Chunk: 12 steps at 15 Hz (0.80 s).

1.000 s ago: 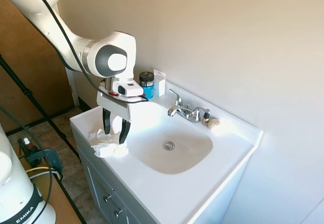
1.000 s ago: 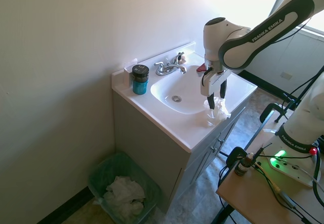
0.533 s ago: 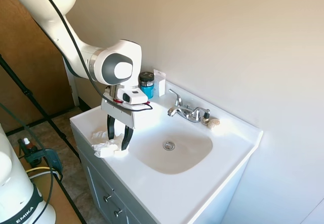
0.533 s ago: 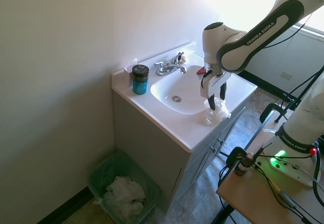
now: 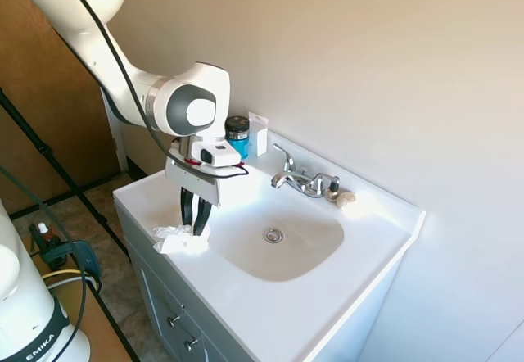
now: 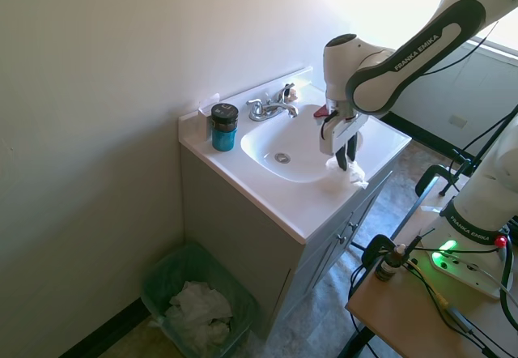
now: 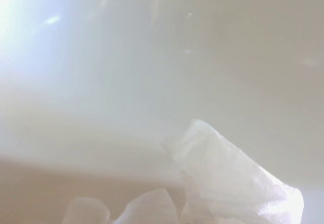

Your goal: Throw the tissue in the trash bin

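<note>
The tissue (image 5: 178, 240), a white crumpled wad, lies on the white vanity top at the front-left corner, beside the basin. My gripper (image 5: 196, 228) points straight down with its dark fingers half open at the wad's right part. From the other side, the tissue (image 6: 353, 175) shows under the gripper (image 6: 344, 164) near the counter's edge. Up close in the wrist view, the tissue (image 7: 223, 188) fills the lower part of the picture. The trash bin (image 6: 172, 269), green with white paper inside, stands on the floor beside the vanity.
A sink basin (image 5: 315, 255) with a chrome faucet (image 5: 299, 180) takes up the counter's middle. A blue jar with a black lid (image 5: 237, 137) stands at the back corner. A small beige lump (image 5: 345, 199) lies by the faucet.
The fingers were spread on either side of the tissue and have narrowed to about half open. The wad is now bunched tighter under the gripper.
</note>
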Available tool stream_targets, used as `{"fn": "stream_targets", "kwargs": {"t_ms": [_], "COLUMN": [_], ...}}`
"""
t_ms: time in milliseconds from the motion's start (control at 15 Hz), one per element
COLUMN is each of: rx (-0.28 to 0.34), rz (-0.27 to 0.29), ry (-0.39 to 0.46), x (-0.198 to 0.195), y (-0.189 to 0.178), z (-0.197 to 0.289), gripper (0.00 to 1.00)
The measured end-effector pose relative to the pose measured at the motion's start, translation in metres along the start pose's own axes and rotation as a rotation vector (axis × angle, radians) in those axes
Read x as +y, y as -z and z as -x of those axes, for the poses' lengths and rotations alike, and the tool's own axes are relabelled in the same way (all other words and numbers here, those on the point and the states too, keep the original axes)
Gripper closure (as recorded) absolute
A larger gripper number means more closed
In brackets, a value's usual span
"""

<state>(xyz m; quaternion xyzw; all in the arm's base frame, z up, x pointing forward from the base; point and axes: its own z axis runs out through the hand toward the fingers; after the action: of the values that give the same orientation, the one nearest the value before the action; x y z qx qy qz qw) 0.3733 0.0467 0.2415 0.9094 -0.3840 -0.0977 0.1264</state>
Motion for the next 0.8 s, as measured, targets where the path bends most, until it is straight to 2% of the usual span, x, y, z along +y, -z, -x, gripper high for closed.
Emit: {"fn": "stream_targets", "kwargs": {"t_ms": [533,800], "rx": [0.006,0.069], "rz": [-0.008,-0.100], "ry": [0.004,0.033], "x": [-0.001,-0.013], "y": [0.004,0.052], "z": [0.000,0.018], "gripper": [1.00,1.00]}}
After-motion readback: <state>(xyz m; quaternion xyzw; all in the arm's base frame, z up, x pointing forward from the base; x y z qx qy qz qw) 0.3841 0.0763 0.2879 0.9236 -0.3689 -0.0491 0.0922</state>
